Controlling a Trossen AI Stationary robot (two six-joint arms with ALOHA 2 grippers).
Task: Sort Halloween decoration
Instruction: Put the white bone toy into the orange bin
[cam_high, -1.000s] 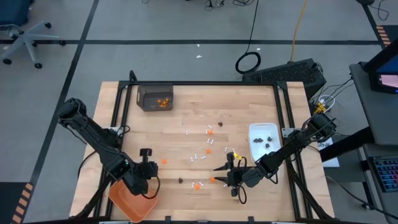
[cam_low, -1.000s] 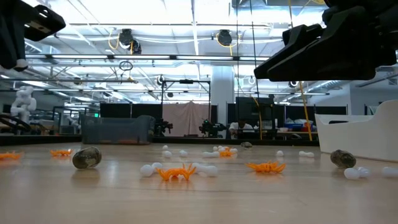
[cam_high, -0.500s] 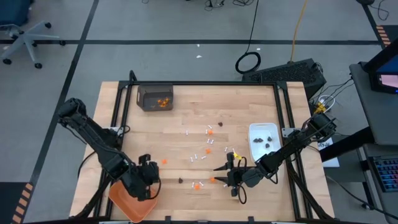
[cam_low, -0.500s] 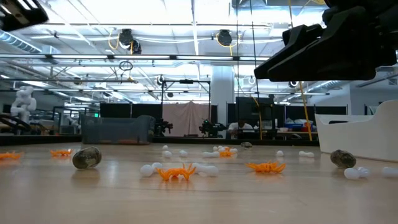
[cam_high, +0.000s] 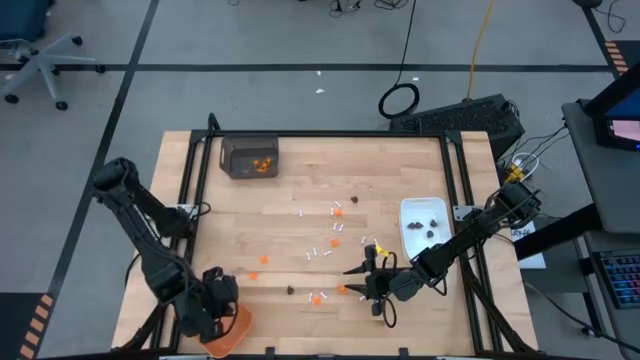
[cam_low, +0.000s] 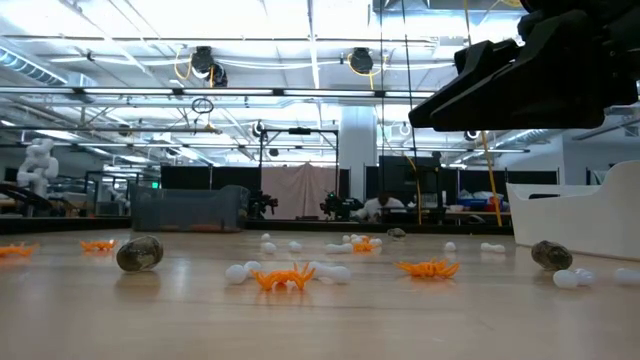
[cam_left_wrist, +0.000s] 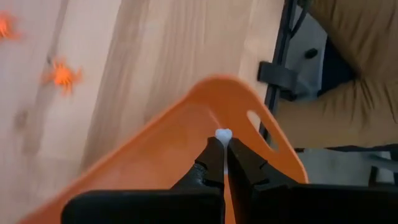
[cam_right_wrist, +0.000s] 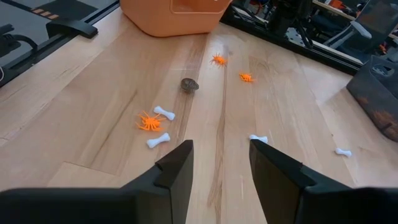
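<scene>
Left gripper (cam_left_wrist: 224, 142) over the orange tray (cam_left_wrist: 186, 134) at the table's front-left corner, fingers pinched on a small white stick (cam_left_wrist: 223, 134). Right gripper (cam_right_wrist: 221, 162) hangs front-centre, fingers parted, holding nothing. Beyond it orange bits (cam_right_wrist: 149, 121), white sticks (cam_right_wrist: 158, 140), a dark bit (cam_right_wrist: 189, 85) scattered mid-table; white dish (cam_high: 425, 225) right, dark bin (cam_high: 249, 157) far-left.

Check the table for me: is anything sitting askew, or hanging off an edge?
Yes. The orange tray sits at the table's near left corner, turned at an angle, and seems to overhang the front edge. The left end effector is over it, shut on a small white piece. The remaining decorations lie scattered mid-table.
</scene>
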